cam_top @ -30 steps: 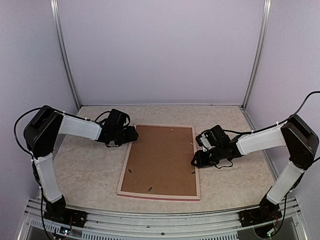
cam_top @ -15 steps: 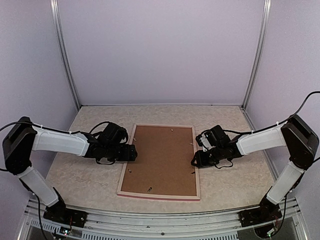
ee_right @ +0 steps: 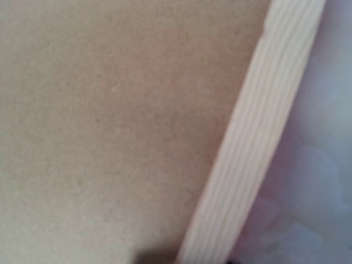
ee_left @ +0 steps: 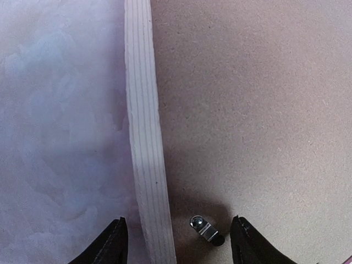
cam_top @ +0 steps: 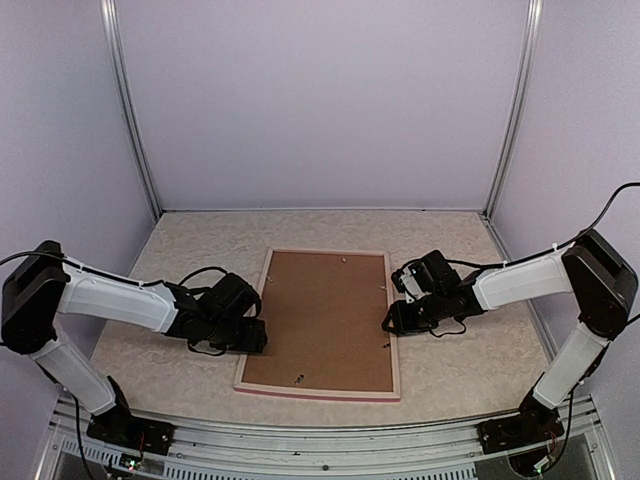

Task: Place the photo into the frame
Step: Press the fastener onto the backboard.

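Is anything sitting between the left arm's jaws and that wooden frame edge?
A small metal clip does. The left jaws hang open straight over the frame's left rail, straddling it and the small metal clip on the brown backing board.

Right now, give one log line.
frame: back up, backing board in | left pincer: open over left rail clip | right pincer: at right rail

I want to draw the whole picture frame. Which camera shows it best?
The top external view: the frame lies whole there, back up, around the brown backing board. The left wrist view shows just one pale rail beside a small metal clip; the right wrist view, one blurry rail.
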`<move>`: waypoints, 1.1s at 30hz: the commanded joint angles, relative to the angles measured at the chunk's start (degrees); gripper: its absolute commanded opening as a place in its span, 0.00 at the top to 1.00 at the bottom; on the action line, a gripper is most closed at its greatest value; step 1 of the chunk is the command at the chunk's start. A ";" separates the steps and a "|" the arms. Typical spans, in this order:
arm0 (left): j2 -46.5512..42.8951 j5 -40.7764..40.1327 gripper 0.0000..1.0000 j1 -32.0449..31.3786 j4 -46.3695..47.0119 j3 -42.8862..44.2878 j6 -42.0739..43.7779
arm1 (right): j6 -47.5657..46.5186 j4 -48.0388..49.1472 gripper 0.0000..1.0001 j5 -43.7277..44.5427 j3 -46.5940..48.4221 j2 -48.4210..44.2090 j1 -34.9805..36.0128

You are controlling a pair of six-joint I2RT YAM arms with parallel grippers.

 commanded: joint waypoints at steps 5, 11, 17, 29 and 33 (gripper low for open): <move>-1.85 -1.99 0.48 -1.23 0.23 -2.49 -2.06 | 0.01 -0.29 0.63 -1.23 -0.31 -0.05 -0.33; -1.95 -3.82 0.59 -1.23 1.09 -3.38 -2.21 | 0.31 0.08 0.63 -1.34 -1.18 -0.32 -0.30; -2.09 -4.70 0.65 -1.15 2.15 -4.31 -1.85 | 0.52 0.00 0.63 -1.19 -1.41 -0.83 -0.32; -3.54 -2.51 0.75 -0.51 6.65 -8.86 -3.14 | 0.71 -0.01 0.63 -1.52 -1.44 -0.74 -0.32; -4.42 -0.33 0.80 0.47 9.17 -10.81 -3.67 | 0.70 -0.23 0.63 -1.34 -1.45 -0.92 -0.32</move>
